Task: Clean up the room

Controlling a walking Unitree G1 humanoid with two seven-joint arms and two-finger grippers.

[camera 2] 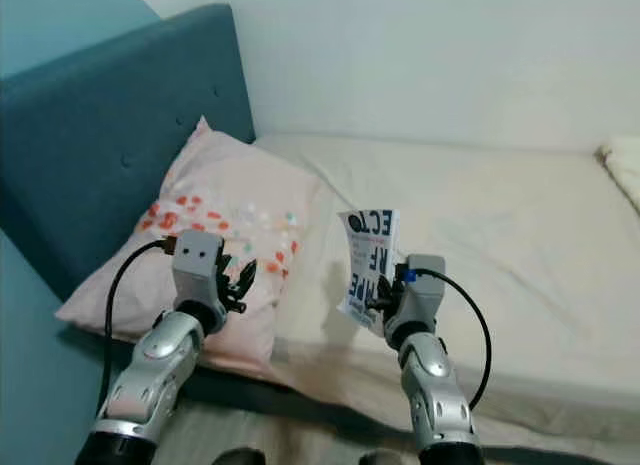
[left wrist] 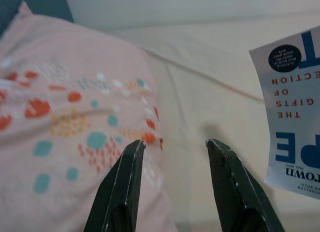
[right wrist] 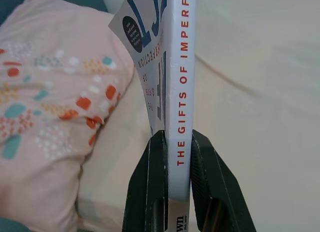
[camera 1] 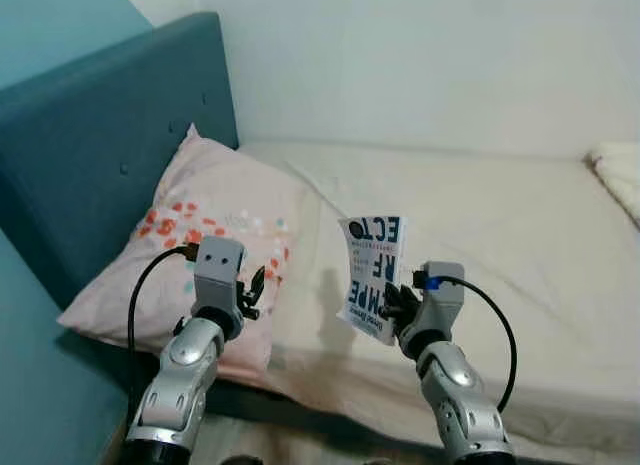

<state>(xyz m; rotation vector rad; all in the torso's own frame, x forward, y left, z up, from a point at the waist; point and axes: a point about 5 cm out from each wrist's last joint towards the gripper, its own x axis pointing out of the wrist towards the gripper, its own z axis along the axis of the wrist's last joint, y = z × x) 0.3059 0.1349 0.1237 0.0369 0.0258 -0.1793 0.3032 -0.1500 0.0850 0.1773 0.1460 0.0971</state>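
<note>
Item: book [camera 1: 372,277], clamped upright by right gripper [right wrist: 173,157] above the bed [camera 1: 520,235]; spine lettering is read in the right wrist view. Left gripper [left wrist: 175,144] is held parted near the pillow [camera 1: 200,235].

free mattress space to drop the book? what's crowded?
Widest bare patch: the mattress between the pink pillow and the white bedding at its far right edge, back to the wall. Crowded: the headboard end, taken by the pillow. Right gripper holds the book upright; left gripper is open beside the pillow.
</note>
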